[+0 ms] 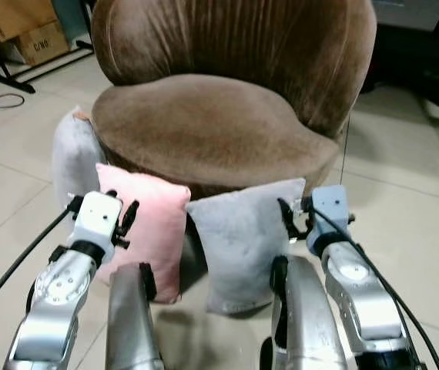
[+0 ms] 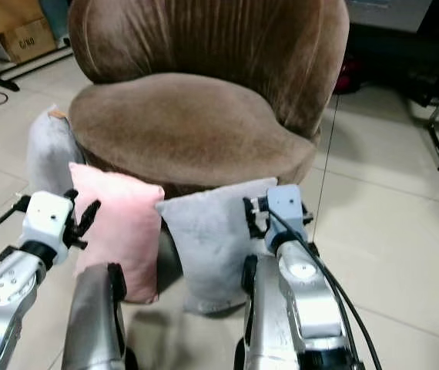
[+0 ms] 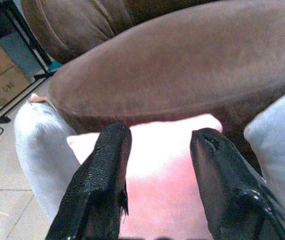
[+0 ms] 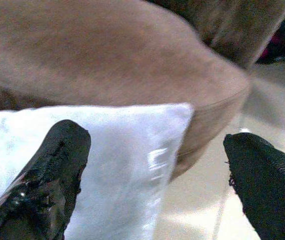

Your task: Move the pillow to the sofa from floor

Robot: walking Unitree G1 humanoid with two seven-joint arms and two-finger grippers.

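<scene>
You have three pillows on the floor against the sofa's (image 1: 219, 123) front: one pink pillow (image 1: 146, 227) and two grey, one grey pillow (image 1: 242, 239) beside the pink, the other grey pillow (image 1: 73, 154) at the sofa's left edge. One sofa. Two cardboard boxes (image 1: 27, 27) stand at the floor's far left corner.

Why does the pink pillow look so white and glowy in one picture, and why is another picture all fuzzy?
In the left wrist view, the pink pillow is overexposed, its top washed out to white between the left gripper fingers. In the right wrist view, the grey pillow, brown sofa and right gripper are soft and blurred. The eye views are sharper and evenly lit.
</scene>
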